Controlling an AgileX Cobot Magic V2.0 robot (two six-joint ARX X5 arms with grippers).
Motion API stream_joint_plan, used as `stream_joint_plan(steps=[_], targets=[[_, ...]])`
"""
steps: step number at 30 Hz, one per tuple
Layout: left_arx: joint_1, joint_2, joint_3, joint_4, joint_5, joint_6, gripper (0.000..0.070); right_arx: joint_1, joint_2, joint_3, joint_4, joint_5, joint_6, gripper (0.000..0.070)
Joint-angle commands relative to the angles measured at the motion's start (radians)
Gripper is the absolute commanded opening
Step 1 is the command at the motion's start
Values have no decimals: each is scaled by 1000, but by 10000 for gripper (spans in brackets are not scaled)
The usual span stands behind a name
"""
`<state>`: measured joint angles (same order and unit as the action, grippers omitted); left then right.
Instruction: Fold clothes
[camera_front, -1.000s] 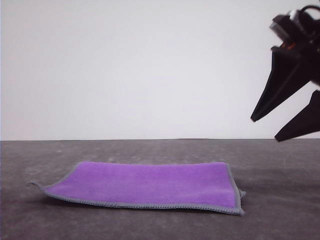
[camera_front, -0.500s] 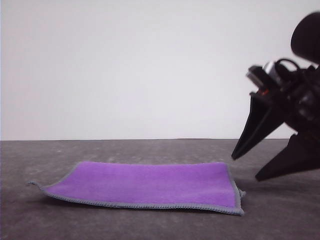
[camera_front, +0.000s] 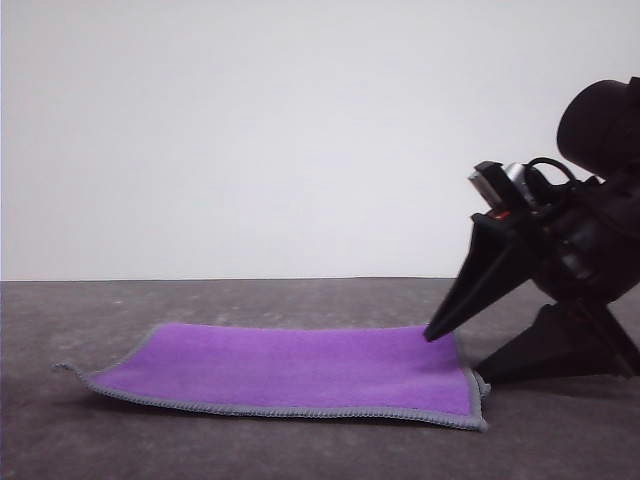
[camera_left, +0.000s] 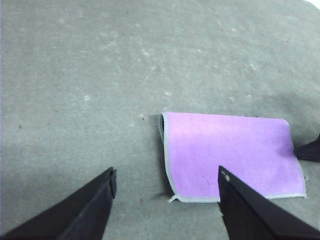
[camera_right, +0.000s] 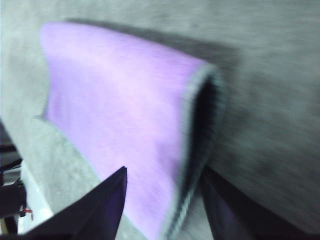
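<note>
The clothes are one purple cloth (camera_front: 290, 368) with grey stitched edging, lying flat on the dark grey table (camera_front: 300, 450), purple face up. My right gripper (camera_front: 457, 357) is open and low at the cloth's right edge: the upper finger tip sits over the cloth's far right corner, the lower finger rests on the table just past the edge. In the right wrist view the cloth (camera_right: 120, 115) has a slightly raised edge between the open fingers of the right gripper (camera_right: 164, 175). My left gripper (camera_left: 167, 174) hangs open above the table, near the cloth's (camera_left: 230, 152) left side.
A plain white wall (camera_front: 250, 130) stands behind the table. Bare grey table surface (camera_left: 75, 75) spreads to the left of the cloth and in front of it. A right finger tip (camera_left: 310, 151) shows at the cloth's far side in the left wrist view.
My right gripper has come down and moved left, from high at the right to the cloth's right edge, staying open. The cloth has not moved.
</note>
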<state>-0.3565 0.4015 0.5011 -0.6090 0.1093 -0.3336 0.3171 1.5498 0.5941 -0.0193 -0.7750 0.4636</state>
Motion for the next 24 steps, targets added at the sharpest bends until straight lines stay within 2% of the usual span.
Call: stream_joint_plan(steps=[1,4,8,10,18,24], targets=[[-5,3,10,6,-2,8,394,23,32,0,6,15,27,307],[-5,3,10,6,-2,8,394,47,32,0,37,29,48,278],[-5,3,10,6,-2,7,394,55,32,0,41,77,56,65],[-5,3,10,6,-2,7,394,52,32,1,42,85,55,3],[-5,3,10,6,-2,7,394,26,-16,6,45,74,47,2],[-5,3,10,8,-2,8,394,33,-67,51,45,-29,48,2]])
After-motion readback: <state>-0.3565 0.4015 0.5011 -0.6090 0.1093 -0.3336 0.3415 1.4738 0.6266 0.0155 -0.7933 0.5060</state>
